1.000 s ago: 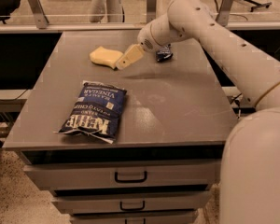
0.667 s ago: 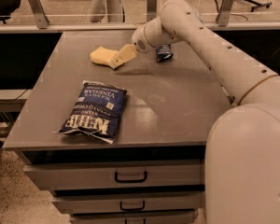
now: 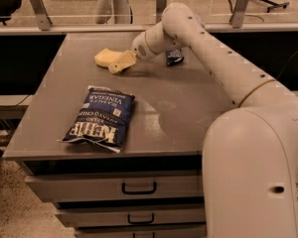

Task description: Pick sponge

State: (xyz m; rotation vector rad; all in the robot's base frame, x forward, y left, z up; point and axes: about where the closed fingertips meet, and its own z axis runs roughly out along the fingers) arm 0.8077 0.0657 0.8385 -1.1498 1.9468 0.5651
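The sponge (image 3: 103, 57) is a small pale yellow foam block lying on the far left part of the grey table (image 3: 188, 103). My gripper (image 3: 119, 65), cream-yellow at the end of the white arm, is low over the table right next to the sponge's right side and appears to touch it. The arm reaches in from the right across the table's back.
A dark blue chip bag (image 3: 100, 116) lies flat at the table's front left. A small dark blue packet (image 3: 174, 57) sits behind the arm at the back. Drawers (image 3: 139, 187) are under the table. A railing with posts (image 3: 37, 4) runs behind it.
The arm has swung left, bringing the gripper from beside the sponge up against its right side. The sponge, chip bag and packet have not moved.
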